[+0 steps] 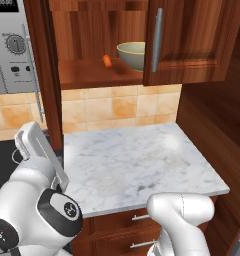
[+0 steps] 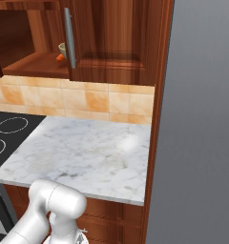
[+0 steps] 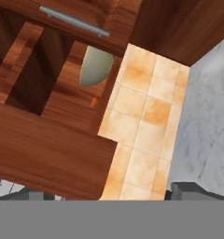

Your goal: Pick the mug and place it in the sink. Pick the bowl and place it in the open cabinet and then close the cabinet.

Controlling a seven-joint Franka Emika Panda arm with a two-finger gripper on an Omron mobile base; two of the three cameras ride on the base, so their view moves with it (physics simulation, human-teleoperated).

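Bowl (image 1: 131,55): sitting upright on the lower shelf of the cabinet (image 1: 192,45), tucked toward the right, partly hidden behind the right door's edge.
Bowl contents: can't tell from these angles.
Cabinet: left side standing open, right door across the front with its silver bar handle (image 1: 157,39) just in front of the bowl.
Shelf company: a small orange object (image 1: 107,61) lies just left of the bowl, apart from it.
Hand view: the bowl (image 3: 95,66) shows on the shelf, orange object (image 3: 94,101) near it, tiled backsplash (image 3: 142,126) alongside.
Gripper (image 3: 118,198): fingers spread wide and nothing between them, well clear of the bowl.
Counter (image 1: 137,165): white marble below the cabinet.
Stovetop (image 2: 11,133): black, to the counter's left.
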